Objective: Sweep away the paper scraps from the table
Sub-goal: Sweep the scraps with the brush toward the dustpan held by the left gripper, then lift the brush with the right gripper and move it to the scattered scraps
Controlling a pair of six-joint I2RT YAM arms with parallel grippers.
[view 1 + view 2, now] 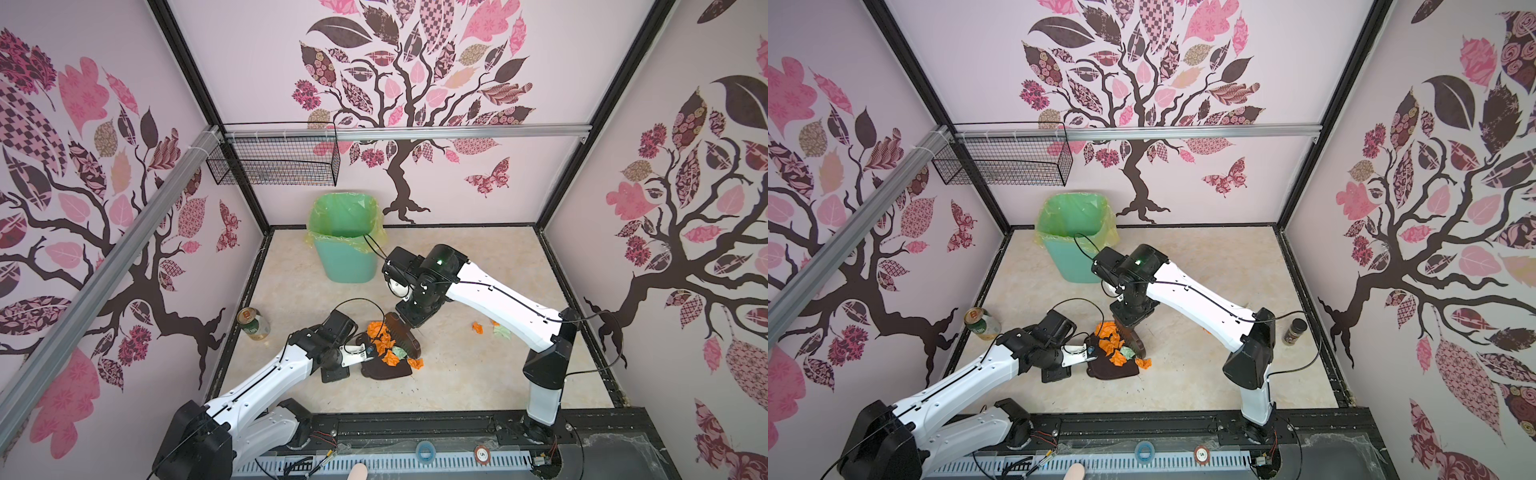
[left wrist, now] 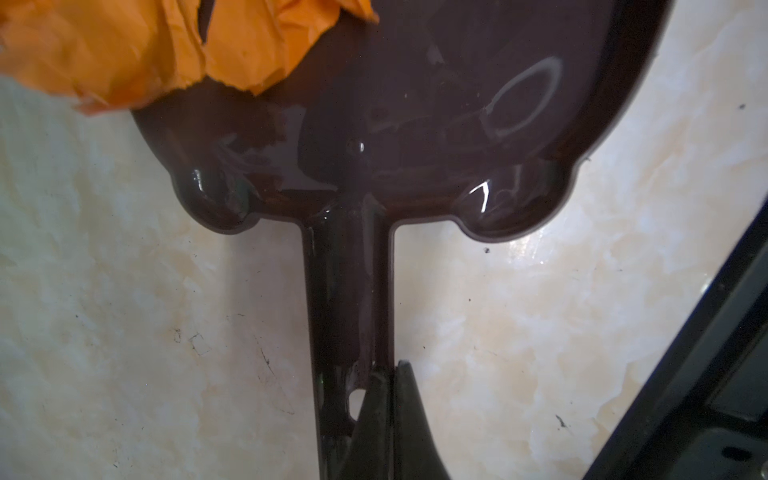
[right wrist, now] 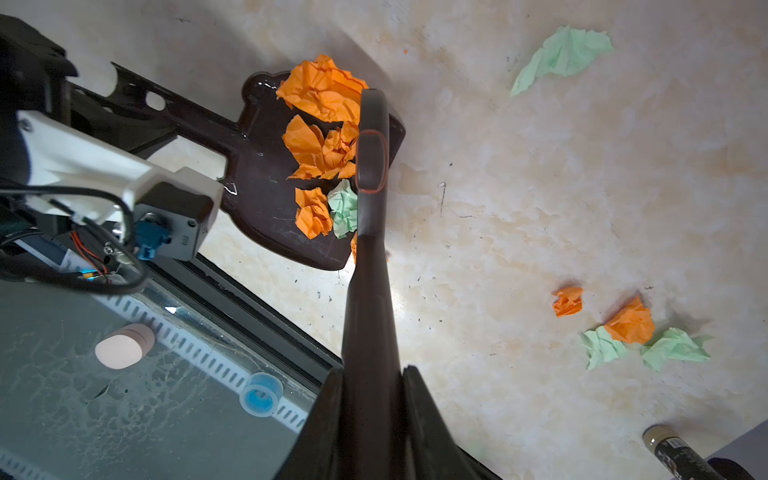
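Where your paper scraps lie: most of the small crumpled paper scraps [image 1: 384, 338], bright orange with one pale mint-green piece among them, are heaped on the pan just below the centre of both top views.
Stray piece: one orange wad [image 1: 415, 363] sits on the bare surface at the pan's open lip.
Loose wads: you have more loose wads [image 3: 629, 320] well apart from the pan, right of centre in a top view and partly behind the right arm. The right wrist view shows two orange and three green ones.
Table: your flat cream-beige marbled table [image 1: 478, 382] with black frame edges carries everything.
Dustpan: the glossy dark-brown plastic dustpan [image 1: 384, 372] lies on the table, with its thin handle pointing left.
Left gripper: your left gripper [image 1: 367, 348] is clamped on that handle.
Brush: the dark-brown hand brush [image 1: 405, 336] runs diagonally along the right side of the heap, right against it.
Right gripper: your right gripper [image 3: 370, 386] is closed around the brush's handle.
Bin: the mint-green bin [image 1: 347, 257] with a yellow-green liner stands at upper centre, against the back wall.
Can: a green-and-gold drink can [image 1: 253, 324] sits near the table's left edge.
Jar: a small dark-lidded jar [image 1: 1293, 331] stands by the right edge.
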